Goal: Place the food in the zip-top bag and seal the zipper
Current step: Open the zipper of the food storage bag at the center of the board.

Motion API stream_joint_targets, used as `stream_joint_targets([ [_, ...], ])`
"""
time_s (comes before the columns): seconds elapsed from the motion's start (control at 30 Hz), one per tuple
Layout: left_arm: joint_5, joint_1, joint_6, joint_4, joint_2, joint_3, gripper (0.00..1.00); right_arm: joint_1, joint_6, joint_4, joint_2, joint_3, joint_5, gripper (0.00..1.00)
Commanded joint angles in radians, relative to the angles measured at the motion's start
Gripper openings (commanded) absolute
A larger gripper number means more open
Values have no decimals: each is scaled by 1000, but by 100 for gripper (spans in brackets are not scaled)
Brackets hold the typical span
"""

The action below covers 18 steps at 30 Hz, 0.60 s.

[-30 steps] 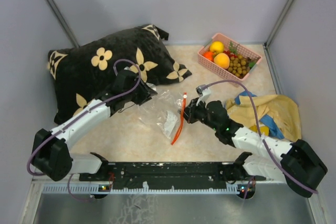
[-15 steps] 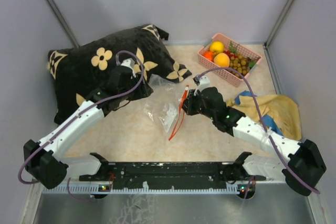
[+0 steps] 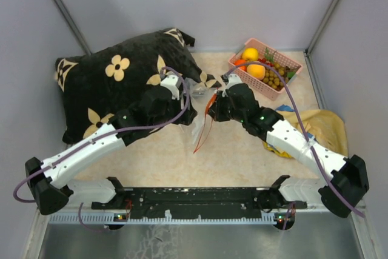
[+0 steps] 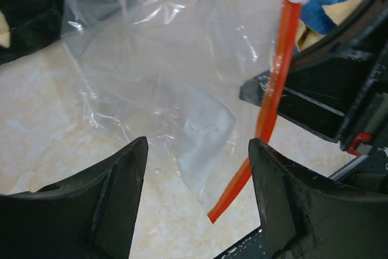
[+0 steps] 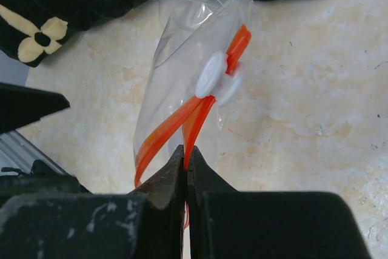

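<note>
The clear zip-top bag (image 3: 195, 124) hangs lifted above the table, its orange-red zipper (image 3: 205, 127) drooping down. My right gripper (image 3: 213, 108) is shut on one strip of the zipper (image 5: 203, 110), just below its white slider (image 5: 212, 76). The bag (image 5: 194, 34) spreads above the jaws there. My left gripper (image 3: 187, 112) is open beside the bag; the bag (image 4: 163, 83) and zipper (image 4: 270, 107) lie in front of its spread fingers (image 4: 121, 180). The food (image 3: 262, 68), yellow and orange fruits and tan-brown balls, sits in the pink basket (image 3: 241, 72) at the far right.
A black pillow with cream flowers (image 3: 115, 77) lies at the far left, close behind the left gripper. A yellow-and-blue cloth (image 3: 324, 127) lies at the right under the right arm. Grey walls close the table on three sides.
The right gripper has lifted the zipper and bag up and back. The left arm has swung right, from the pillow's edge to the bag's side.
</note>
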Motion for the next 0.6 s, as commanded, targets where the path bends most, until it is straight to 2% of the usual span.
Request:
stream_joint_targets([
  [0.0,-46,-68,50,95,29,27,76,-8,25,-60,33,101,-2,0],
  [0.2,-71,-121,66,171,71,26,78,-8,54,-61,51,133,-11,0],
  [0.37,-177,-152,67,174,97,3,77,-7,66,-87,57,165,-10,0],
  [0.57,-213,-154,49,158,107,-28,69,-9,77,-91,52,175,-27,0],
])
